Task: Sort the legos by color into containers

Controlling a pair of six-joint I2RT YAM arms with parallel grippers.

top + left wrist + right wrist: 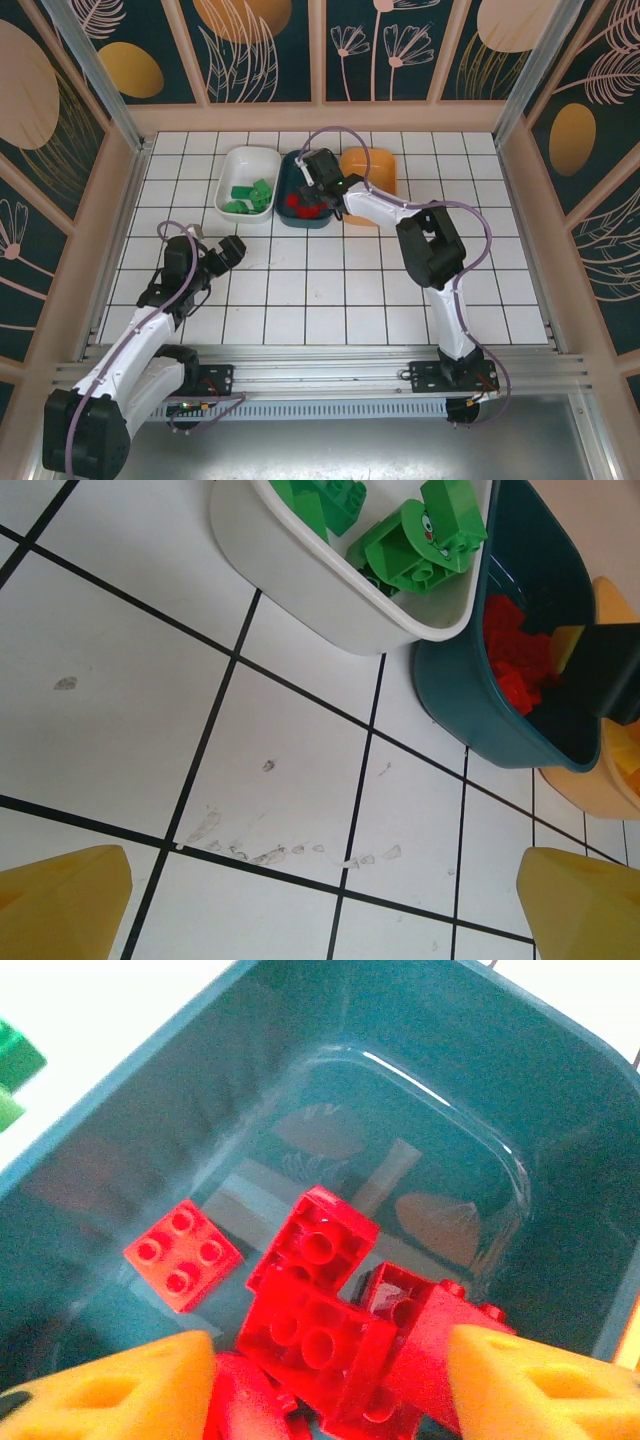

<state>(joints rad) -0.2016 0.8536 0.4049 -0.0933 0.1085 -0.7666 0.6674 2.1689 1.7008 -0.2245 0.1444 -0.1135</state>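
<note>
Over to the far edge of the table, down inside the dark teal tray. Peering past the right gripper: fingers spread apart, released, pinching nothing. Right beneath, a heap of red legos, studs up on some, tipped sideways on others. Off to the left of the heap, lying alone and flat on the tray floor, one thin red piece. Hard to count the heap: cut off along the bottom and partly covered by the yellow pads. Just catching green legos beyond the teal wall at upper left, too cropped to make out shapes.

Switching to the left gripper: wide open as well, hanging over bare tile toward the left edge, gripping nothing. Ahead of it, those green legos again, piled in the white tray, just beside the teal one. At the far right, only a sliver of the orange tray, sliced by the frame and blocked by the right arm. No telling its contents.
</note>
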